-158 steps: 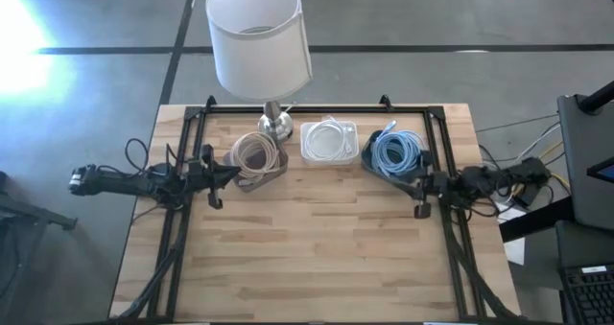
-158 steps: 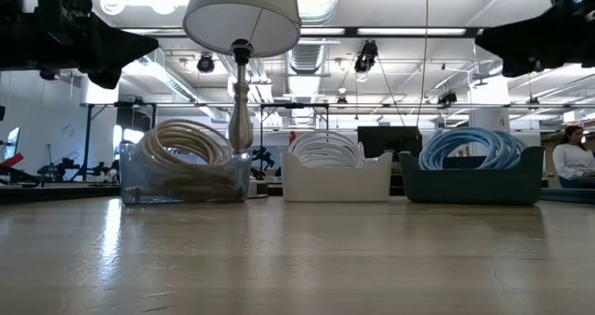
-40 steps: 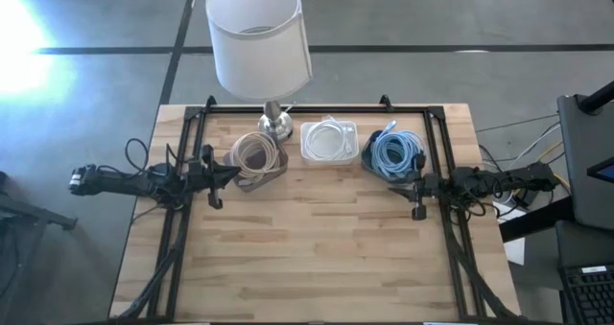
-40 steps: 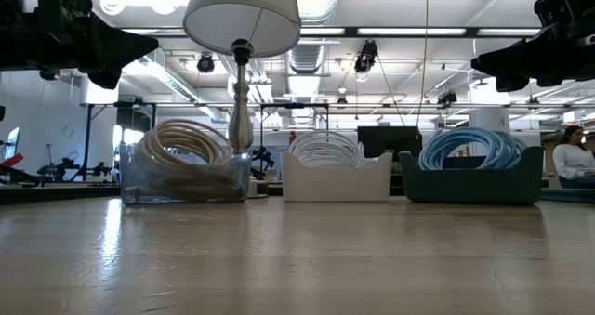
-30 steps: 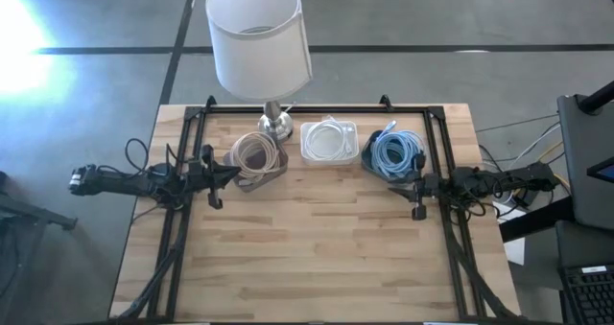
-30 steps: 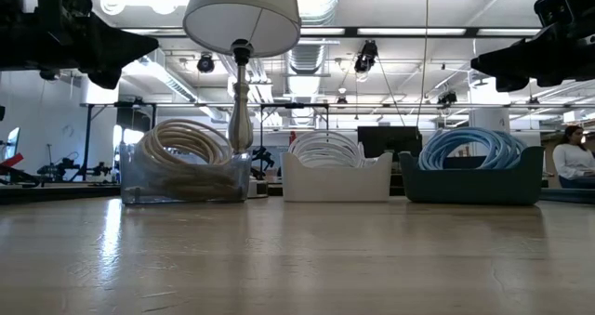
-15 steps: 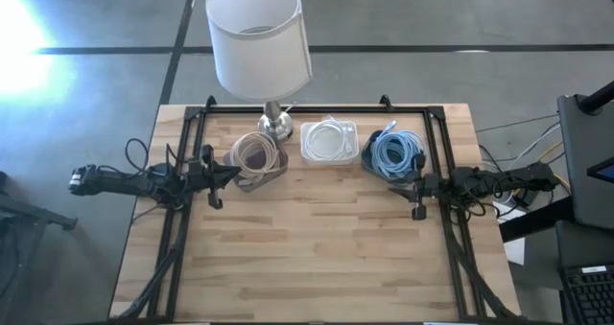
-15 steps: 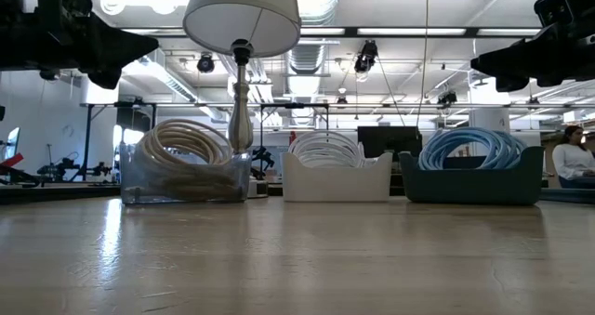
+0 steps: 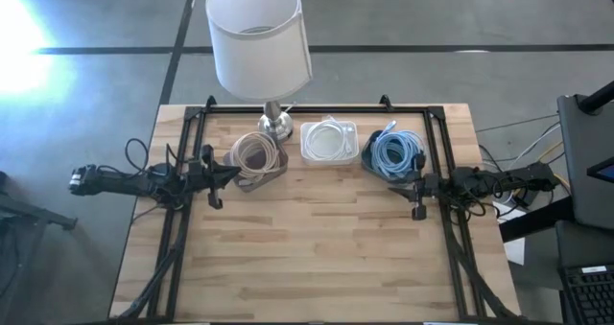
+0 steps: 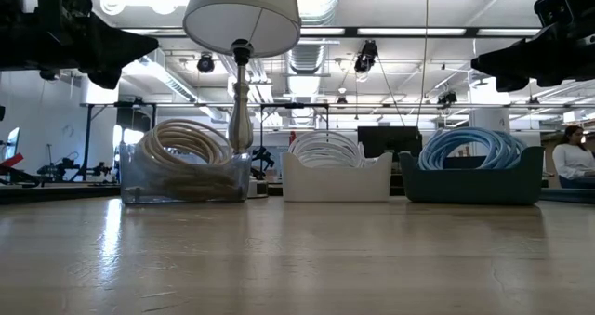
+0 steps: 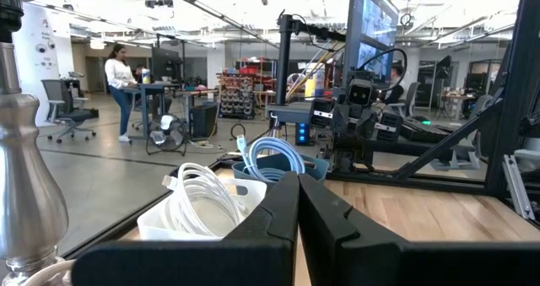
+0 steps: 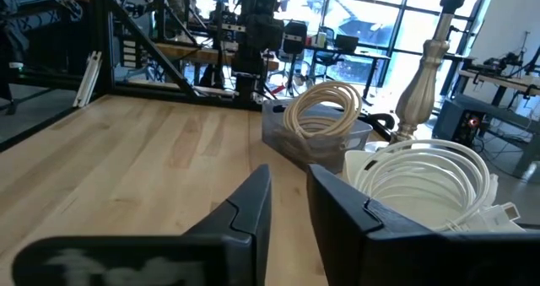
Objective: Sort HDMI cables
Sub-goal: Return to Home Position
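Lying sorted in 3 bins (image 10: 337, 187) at rear of table (image 9: 317, 258), tan cables (image 9: 254, 154), white cables (image 9: 328, 138) & blue cables (image 9: 395, 152) are looking done, w/ left gripper (image 9: 233, 172) hovering empty, fingers together, right gripper (image 9: 397, 182) slightly apart, empty.

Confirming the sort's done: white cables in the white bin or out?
In. The white cables sit coiled inside the white bin, loops rising above its rim.
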Available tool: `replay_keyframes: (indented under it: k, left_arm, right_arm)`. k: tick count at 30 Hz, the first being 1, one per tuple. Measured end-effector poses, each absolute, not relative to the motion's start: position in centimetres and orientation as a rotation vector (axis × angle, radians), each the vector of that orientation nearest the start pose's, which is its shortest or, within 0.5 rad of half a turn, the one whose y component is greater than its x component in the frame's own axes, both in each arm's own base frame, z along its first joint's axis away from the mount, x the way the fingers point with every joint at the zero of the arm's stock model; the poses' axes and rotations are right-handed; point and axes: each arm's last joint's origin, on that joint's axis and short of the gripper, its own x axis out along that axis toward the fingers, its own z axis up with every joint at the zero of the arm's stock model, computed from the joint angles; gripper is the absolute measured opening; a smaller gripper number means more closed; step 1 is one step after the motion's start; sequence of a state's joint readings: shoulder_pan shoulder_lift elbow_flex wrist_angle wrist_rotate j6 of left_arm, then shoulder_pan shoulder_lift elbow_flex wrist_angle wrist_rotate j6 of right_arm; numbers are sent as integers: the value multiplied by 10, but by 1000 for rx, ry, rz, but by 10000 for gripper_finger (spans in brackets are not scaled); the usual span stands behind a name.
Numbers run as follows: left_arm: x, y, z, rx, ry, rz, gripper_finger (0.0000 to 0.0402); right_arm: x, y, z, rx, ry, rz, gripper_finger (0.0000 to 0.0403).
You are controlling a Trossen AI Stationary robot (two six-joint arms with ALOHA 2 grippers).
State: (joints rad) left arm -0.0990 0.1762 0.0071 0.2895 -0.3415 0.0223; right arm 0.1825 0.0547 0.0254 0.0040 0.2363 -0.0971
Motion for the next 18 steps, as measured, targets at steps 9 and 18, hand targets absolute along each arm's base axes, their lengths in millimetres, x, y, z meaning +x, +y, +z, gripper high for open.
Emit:
replay_keyframes:
  k: [9, 18]
  left_arm:
    - [106, -1, 179, -4, -115, 244, 12]
    - [106, -1, 179, -4, -115, 244, 12]
  right_arm:
    - [99, 11, 168, -102, 28, -53, 89]
    - [99, 11, 168, -102, 27, -53, 76]
